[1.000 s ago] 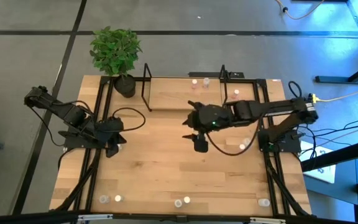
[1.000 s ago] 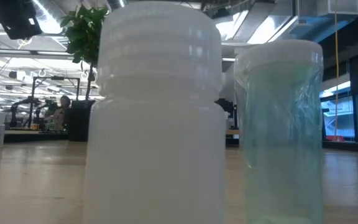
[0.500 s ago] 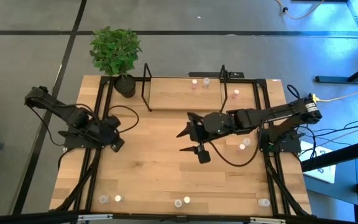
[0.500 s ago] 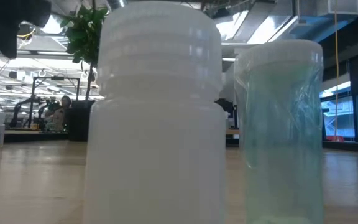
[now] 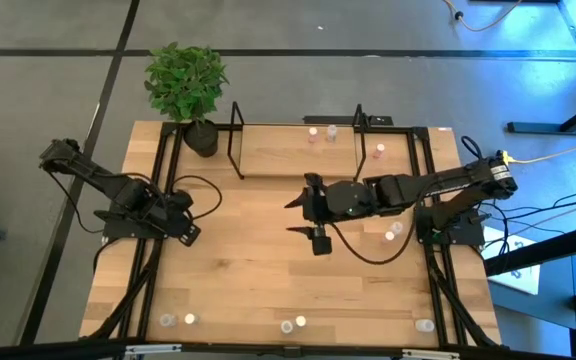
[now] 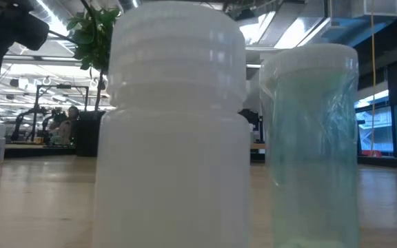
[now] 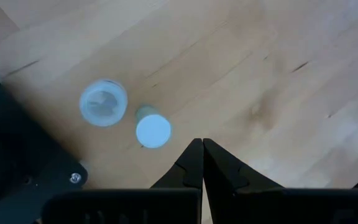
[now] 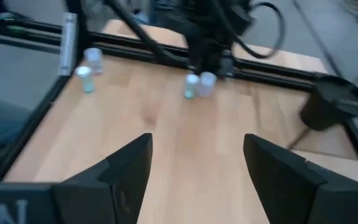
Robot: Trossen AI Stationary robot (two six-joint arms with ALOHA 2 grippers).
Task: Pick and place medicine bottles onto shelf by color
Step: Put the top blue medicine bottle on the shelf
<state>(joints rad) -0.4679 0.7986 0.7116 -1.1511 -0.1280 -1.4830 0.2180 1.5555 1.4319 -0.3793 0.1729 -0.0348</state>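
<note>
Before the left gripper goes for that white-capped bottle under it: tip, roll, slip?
The white-capped bottle is a small cylinder standing upright on the wooden table, so a sideways nudge would probably tip it, then let it roll. It looks like light plastic, likely to skid if pushed. The clear bottle stands close beside it and may get knocked. The left gripper is shut.

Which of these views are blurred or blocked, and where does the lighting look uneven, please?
Low view: two bottles, a white one and a greenish one, stand against the lens and hide most of the table. Right wrist view: soft throughout, the far bottles smeared. Left wrist view: crisp. High view: sharp, with a blue cast at its right edge.
</note>
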